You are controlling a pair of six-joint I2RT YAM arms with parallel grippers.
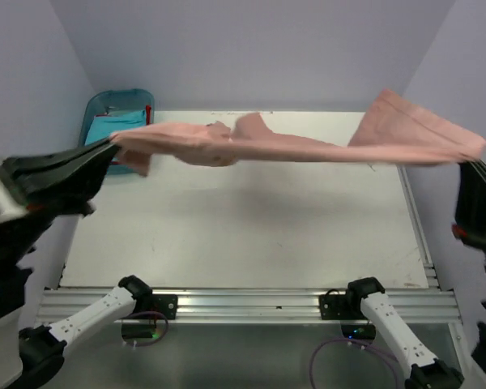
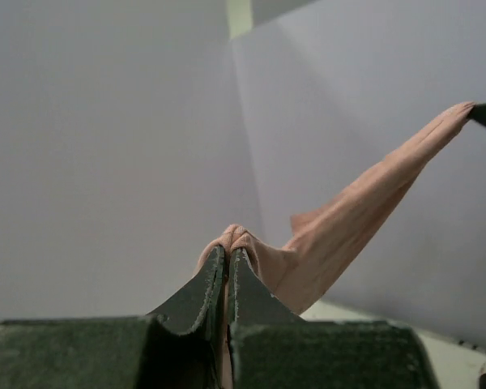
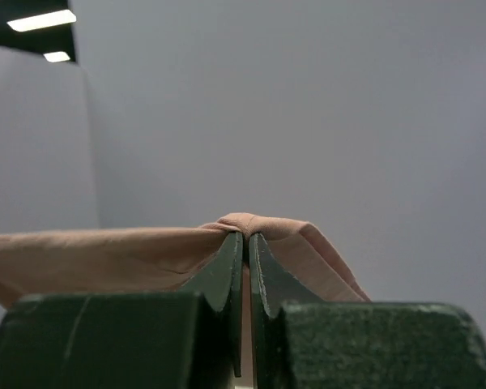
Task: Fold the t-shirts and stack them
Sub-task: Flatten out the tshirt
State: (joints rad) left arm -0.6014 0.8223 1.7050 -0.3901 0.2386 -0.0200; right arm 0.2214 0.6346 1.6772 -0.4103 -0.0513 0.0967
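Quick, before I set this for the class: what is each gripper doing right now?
The left gripper is shut on the pink t-shirt.
The right gripper is shut on the same pink t-shirt's other end.

Bin (image 1: 97, 105), near side hidden behind pink tee (image 1: 308, 147); turquoise cloth (image 1: 112, 128) and red cloth (image 1: 148, 112) inside, only partly exposed, shapes unreadable. Right gripper (image 1: 463, 164), body cut off by frame edge. Tee corners buried inside closed jaws, both wrist views.

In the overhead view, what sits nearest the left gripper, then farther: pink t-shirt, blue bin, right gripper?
1. Dusty pink cloth t-shirt: clamped in the left gripper.
2. Blue plastic bin: just behind, far-left corner.
3. Right gripper: far right, shirt's other end.
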